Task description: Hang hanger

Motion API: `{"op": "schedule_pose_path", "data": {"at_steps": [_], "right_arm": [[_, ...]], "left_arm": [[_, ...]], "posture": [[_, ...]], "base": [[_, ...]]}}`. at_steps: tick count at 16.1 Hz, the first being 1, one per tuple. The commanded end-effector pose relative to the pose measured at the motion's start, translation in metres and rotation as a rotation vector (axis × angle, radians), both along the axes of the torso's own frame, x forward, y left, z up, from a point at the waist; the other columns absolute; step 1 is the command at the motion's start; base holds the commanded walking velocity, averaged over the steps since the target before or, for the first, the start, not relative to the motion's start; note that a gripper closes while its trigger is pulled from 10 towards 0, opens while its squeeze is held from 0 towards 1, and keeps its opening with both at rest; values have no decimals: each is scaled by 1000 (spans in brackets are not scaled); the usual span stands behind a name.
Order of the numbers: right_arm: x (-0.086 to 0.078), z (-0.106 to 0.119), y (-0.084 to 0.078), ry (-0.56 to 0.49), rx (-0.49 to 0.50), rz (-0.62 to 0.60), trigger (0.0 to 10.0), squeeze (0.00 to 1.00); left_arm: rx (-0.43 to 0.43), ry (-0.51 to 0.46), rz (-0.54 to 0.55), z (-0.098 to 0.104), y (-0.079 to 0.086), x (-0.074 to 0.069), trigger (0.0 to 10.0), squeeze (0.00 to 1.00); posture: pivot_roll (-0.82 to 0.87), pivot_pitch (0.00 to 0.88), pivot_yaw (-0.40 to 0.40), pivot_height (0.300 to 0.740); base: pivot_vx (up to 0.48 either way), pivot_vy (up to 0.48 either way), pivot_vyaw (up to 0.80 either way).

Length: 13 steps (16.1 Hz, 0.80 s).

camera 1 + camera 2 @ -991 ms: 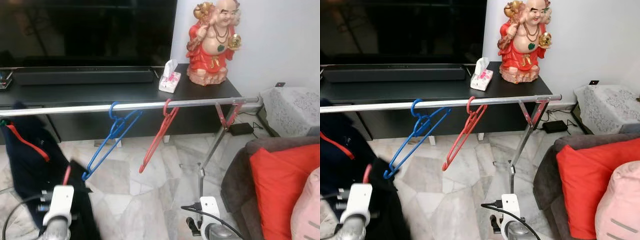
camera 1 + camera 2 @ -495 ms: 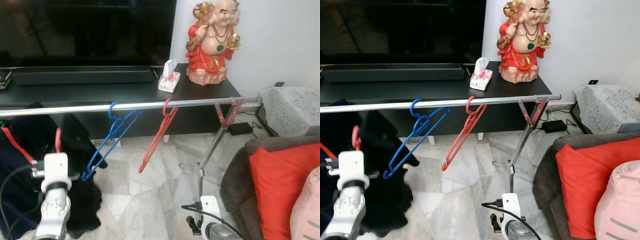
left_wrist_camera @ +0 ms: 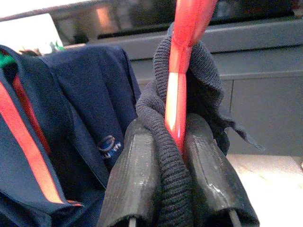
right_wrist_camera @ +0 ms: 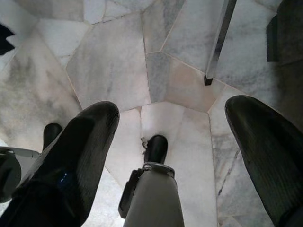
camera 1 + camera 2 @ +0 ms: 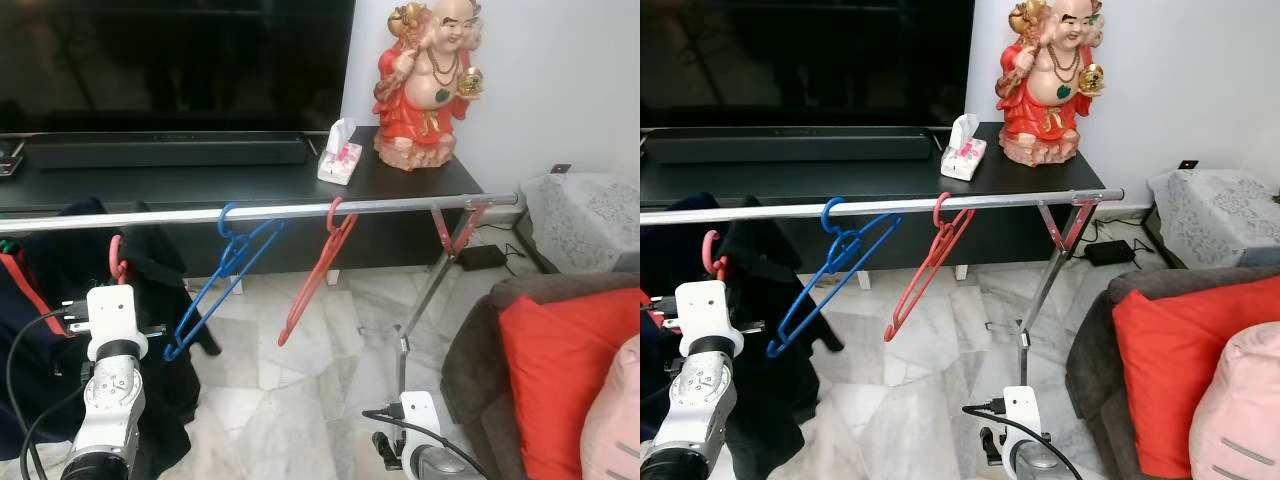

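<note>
A silver rail [image 5: 300, 212] runs across in front of me, with a blue hanger [image 5: 225, 265] and a red hanger [image 5: 315, 270] hooked on it, both bare. My left gripper [image 3: 177, 142] is shut on the neck of another red hanger [image 3: 182, 56], which carries a dark knitted garment [image 5: 165, 290]. That hanger's hook [image 5: 117, 258] sits just under the rail, left of the blue hanger. Low at the right, my right gripper [image 4: 170, 142] hangs open over the marble floor, holding nothing.
A navy garment with red trim [image 5: 25, 300] hangs at the rail's left end. Behind stand a black TV console [image 5: 200, 185], a tissue box [image 5: 340, 155] and a red statue [image 5: 425, 80]. The rack's leg [image 5: 425, 290] and a sofa with a red cushion [image 5: 570, 380] are to the right.
My left arm has risen from low down, lifting the red hanger and dark garment until the hook is just below the rail. The right arm has stayed still.
</note>
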State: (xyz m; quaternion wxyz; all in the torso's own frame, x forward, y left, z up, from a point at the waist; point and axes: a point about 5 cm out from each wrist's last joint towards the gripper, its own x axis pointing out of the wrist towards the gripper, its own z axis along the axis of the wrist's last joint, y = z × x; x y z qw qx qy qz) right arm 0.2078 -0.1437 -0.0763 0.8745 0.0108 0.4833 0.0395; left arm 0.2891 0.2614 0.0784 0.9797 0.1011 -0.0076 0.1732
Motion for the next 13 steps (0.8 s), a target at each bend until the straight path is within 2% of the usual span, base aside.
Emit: {"op": "schedule_pose_path", "data": {"at_steps": [1, 3, 13], "right_arm": [[0, 0, -4, -4, -10, -4, 10000, 0], [0, 0, -5, -5, -14, -4, 10000, 0], [0, 0, -5, 3, -18, 21, 10000, 0]], "left_arm": [[-15, -50, -15, 13, -3, 9, 10000, 0], [-22, -66, -45, 17, -8, 13, 10000, 0], [-34, -67, -59, 17, -10, 12, 10000, 0]], "posture": [[70, 0, -95, 740], [69, 0, -96, 740], [71, 0, -99, 740]], "base": [[0, 0, 0], [0, 0, 0], [0, 0, 0]]}}
